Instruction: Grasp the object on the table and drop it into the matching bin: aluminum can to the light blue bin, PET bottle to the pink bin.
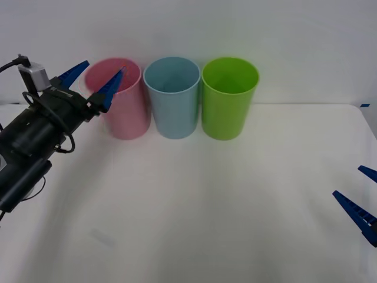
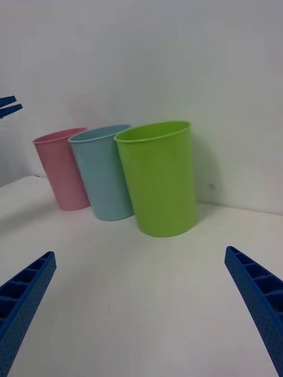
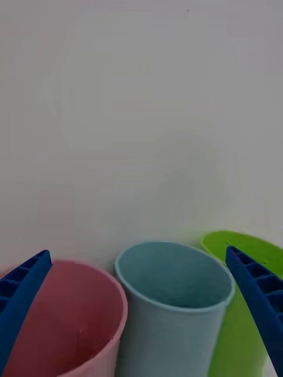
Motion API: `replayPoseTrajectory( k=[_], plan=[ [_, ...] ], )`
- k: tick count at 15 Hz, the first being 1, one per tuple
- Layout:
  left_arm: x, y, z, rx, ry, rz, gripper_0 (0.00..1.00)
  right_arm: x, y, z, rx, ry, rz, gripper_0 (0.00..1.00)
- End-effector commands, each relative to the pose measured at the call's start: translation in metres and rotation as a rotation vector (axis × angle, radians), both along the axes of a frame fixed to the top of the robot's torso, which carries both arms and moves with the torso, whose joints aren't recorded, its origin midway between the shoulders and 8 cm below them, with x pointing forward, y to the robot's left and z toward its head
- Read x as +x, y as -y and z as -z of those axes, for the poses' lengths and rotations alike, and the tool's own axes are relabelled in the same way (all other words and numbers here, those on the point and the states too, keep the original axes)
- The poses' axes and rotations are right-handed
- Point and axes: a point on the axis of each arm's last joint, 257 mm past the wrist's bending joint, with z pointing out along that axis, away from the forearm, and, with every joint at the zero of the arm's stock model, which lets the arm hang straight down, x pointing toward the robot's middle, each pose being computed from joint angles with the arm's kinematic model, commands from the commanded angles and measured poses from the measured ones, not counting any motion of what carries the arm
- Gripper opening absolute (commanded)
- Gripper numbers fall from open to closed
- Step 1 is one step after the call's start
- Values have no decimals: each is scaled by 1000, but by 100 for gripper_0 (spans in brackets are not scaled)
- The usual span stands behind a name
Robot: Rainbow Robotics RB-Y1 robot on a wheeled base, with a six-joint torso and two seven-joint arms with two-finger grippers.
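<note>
- We work before a plain white wall, on the table point(image 1: 194, 206), a wide white surface with three cups in a row at its far side.
- We take the light blue bin point(image 1: 172, 97) as our landmark: the pink bin point(image 1: 121, 103) stands just beside it on the robot's left, the lime green cup point(image 1: 230, 97) just beside it on the right.
- Our left gripper point(image 1: 94, 79) hangs raised to the left of the light blue bin, at the pink bin's rim, its blue fingers spread apart with nothing between them.
- From the left wrist we look down past those spread fingers into the mouths of the pink bin point(image 3: 76, 318) and the light blue bin point(image 3: 174, 283); no can is visible in what we see of either.
- Our right gripper point(image 1: 365, 200) waits well to the right of the light blue bin and nearer the robot, raised by the table's right edge, fingers likewise spread and empty.
- We cannot find the aluminum can on the bare table, nor in either claw.
- We judge the drop is likely done, since the left claw is empty above the cups; which bin holds the can we cannot tell.
- What is left, as we judge, is only to draw the left arm back.
</note>
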Motion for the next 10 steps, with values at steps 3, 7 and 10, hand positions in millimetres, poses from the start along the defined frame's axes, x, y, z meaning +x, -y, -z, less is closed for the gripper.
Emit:
replayPoseTrajectory(
  k=[3, 7, 10],
  plan=[
    [-39, -39, 28, 62, -25, 26, 100, 0, 0, 0, 0, 0, 0, 100],
    [-72, -68, 47, 130, -47, 49, 100, 0, 0, 0, 0, 0, 0, 100],
    [-96, -87, 61, 185, -72, 63, 100, 0, 0, 0, 0, 0, 0, 100]
  ],
)
